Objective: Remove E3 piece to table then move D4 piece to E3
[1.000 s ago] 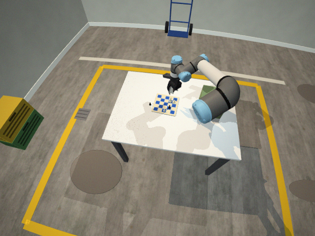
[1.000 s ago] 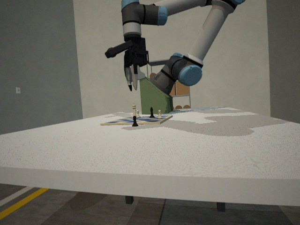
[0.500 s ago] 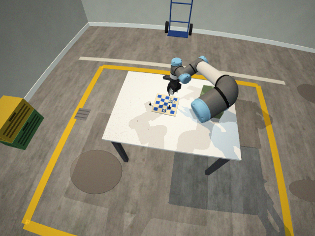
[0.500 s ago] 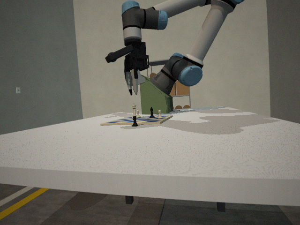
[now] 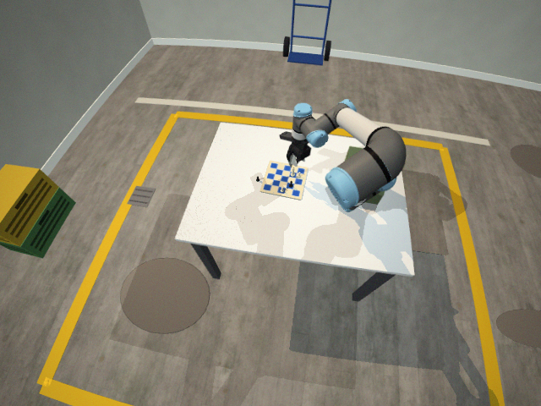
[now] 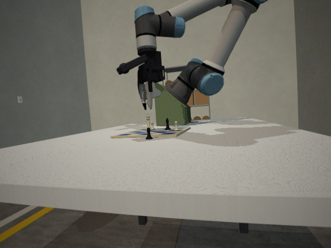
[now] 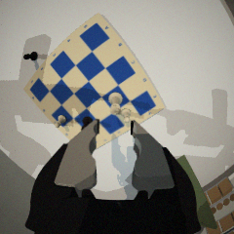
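Note:
The small blue-and-cream chessboard (image 5: 273,168) (image 6: 128,136) (image 7: 93,36) lies on the white table (image 5: 262,227) (image 6: 186,165). A tall white piece (image 6: 147,120) (image 7: 115,100) stands on it with a white pawn (image 6: 152,124) (image 7: 126,114) close beside it. A black piece (image 6: 167,123) (image 5: 291,181) and another white pawn (image 6: 176,125) (image 7: 60,120) stand further along the board. A black pawn (image 5: 258,178) (image 6: 148,134) (image 7: 32,56) stands upright on the table just off the board. My gripper (image 5: 295,161) (image 6: 146,106) (image 7: 115,120) hangs above the tall white piece, partly open, with nothing between the fingers.
A green wedge-shaped block (image 6: 170,109) (image 5: 356,152) sits on the table behind the board, beside the arm's base. A shelf with brown boxes (image 6: 199,101) stands beyond it. A blue hand truck (image 5: 308,39) stands at the far wall.

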### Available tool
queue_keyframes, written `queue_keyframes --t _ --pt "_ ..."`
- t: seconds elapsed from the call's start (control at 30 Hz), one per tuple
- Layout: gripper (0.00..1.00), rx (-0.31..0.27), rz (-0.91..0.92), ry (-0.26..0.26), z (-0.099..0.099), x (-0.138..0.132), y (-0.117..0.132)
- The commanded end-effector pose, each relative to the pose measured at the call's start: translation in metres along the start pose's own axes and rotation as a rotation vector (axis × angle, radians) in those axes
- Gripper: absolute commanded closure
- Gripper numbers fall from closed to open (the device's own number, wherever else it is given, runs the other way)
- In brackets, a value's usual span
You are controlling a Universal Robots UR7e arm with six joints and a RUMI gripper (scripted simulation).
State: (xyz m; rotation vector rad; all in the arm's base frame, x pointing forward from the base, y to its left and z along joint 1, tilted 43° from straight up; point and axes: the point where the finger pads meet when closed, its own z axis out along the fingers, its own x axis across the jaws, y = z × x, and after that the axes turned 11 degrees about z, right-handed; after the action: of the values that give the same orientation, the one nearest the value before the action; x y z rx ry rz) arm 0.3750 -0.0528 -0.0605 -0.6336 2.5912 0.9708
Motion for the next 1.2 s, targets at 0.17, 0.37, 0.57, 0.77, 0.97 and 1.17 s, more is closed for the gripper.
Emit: queue_keyframes --t 0.17,0.37,0.57,0.77,0.97,1.17 --pt "0.75 0.001 0.000 0.000 0.0071 -0.0001 -0.0005" --pt "0.75 0.001 0.000 0.000 0.0079 -0.0001 -0.0005" --pt "0.75 0.001 0.000 0.000 0.0081 -0.0001 -0.0005" --pt "0.75 0.001 0.000 0.000 0.0081 -0.0001 -0.0005" --pt "0.75 0.001 0.000 0.000 0.0081 -0.0001 -0.0005" --pt "0.75 0.001 0.000 0.000 0.0081 -0.0001 -0.0005"
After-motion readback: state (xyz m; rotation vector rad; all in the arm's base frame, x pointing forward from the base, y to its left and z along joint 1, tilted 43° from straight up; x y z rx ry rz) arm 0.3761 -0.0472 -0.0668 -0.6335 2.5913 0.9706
